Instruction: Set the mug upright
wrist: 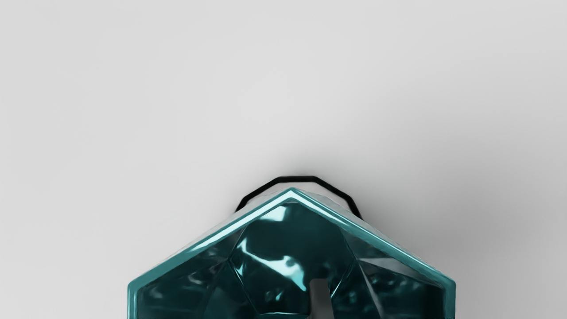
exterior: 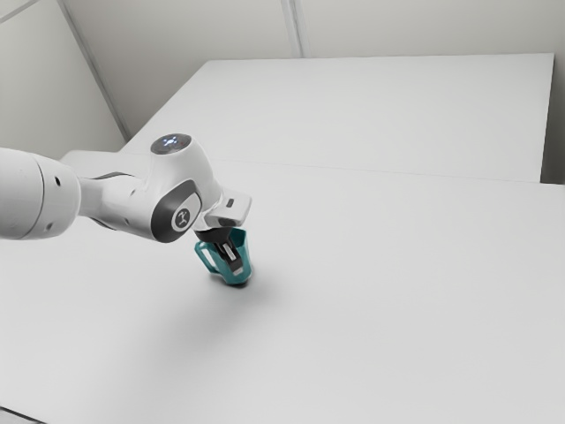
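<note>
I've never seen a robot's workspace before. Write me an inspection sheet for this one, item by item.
Surface: white tabletop, a thin seam crossing it.
Job's things: teal faceted mug, mouth upward, handle toward the exterior view's left; whether its base sits flat, I cannot tell.
Clutter: nothing seen.
Gripper: black gripper at the mug, partly inside its mouth; whether it grips, I cannot tell.
Cables: nothing seen; a dark line at the exterior view's lower left corner is unclear.
Surroundings: pale walls.
</note>
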Motion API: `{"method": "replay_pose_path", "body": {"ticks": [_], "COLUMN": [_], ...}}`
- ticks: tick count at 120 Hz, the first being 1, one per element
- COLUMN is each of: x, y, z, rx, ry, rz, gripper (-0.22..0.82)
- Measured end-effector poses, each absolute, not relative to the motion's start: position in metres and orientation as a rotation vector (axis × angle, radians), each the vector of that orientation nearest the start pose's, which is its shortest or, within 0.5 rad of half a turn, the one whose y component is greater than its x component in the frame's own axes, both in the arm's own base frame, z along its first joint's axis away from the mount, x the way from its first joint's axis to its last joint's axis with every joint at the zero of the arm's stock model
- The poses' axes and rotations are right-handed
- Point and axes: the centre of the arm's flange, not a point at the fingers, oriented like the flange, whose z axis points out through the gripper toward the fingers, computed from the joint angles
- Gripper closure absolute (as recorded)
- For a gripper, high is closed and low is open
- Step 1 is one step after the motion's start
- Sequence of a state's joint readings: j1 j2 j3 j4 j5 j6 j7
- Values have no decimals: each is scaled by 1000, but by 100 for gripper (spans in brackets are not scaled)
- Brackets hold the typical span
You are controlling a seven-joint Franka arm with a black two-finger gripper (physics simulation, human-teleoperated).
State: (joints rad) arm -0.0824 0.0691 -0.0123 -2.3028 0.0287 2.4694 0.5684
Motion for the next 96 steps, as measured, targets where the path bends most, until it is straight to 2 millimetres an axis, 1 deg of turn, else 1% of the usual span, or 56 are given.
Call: {"method": "replay_pose_path", "body": {"ticks": [22, 39, 64, 96], "x": [526, 527, 528, 529], "y": [-50, -50, -50, -51], "z": [327, 329, 337, 353], "rx": [-2920, -2920, -2903, -2889], "ry": [1036, 1034, 1042, 1041], "rz": [-142, -147, -159, -200], "gripper": [41, 34, 30, 27]}}
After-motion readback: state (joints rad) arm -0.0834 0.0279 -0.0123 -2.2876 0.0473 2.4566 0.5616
